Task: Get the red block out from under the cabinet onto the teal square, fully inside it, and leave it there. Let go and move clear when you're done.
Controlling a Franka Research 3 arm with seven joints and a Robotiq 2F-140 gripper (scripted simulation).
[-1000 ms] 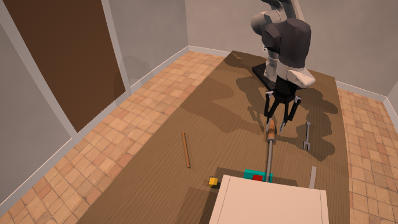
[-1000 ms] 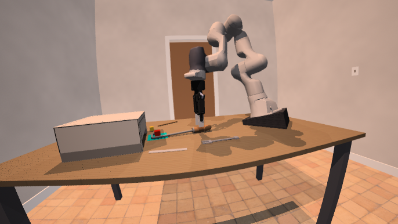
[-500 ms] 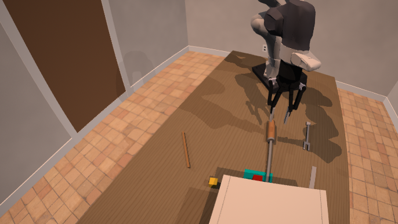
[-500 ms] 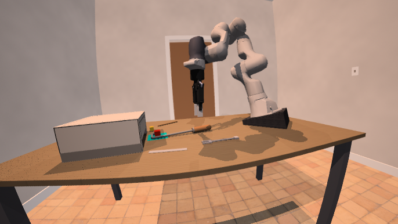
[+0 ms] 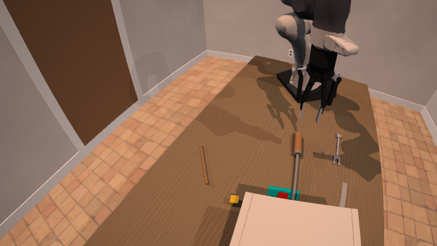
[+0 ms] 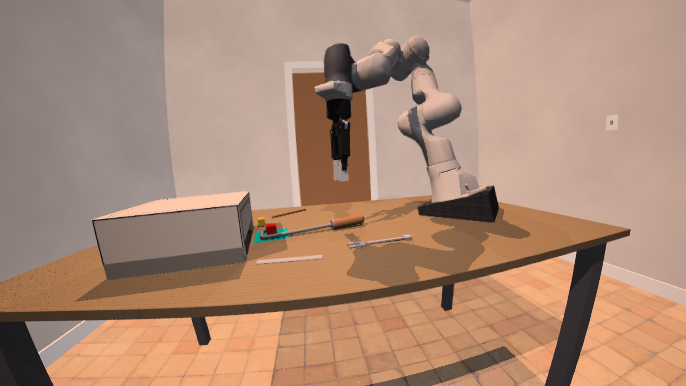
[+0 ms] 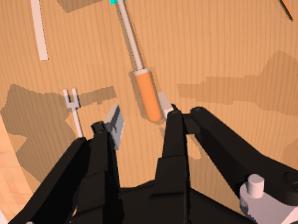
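We saw the bench carrying everything, with the white cabinet at one end. Our end effector hung above it, pointing down, its fingers partly apart with nothing between them. The hooked tool lay with its bent end on the teal square. The red block sat on that square, outside the cabinet and just beside the hook, apparently within the edges, though the cabinet partly hid this from the top.

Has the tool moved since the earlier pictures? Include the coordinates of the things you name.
No: in the exterior view, it is the gripper that has risen, well above the orange handle [image 5: 297, 143] [image 6: 348, 221] [image 7: 148, 96] it was beside.
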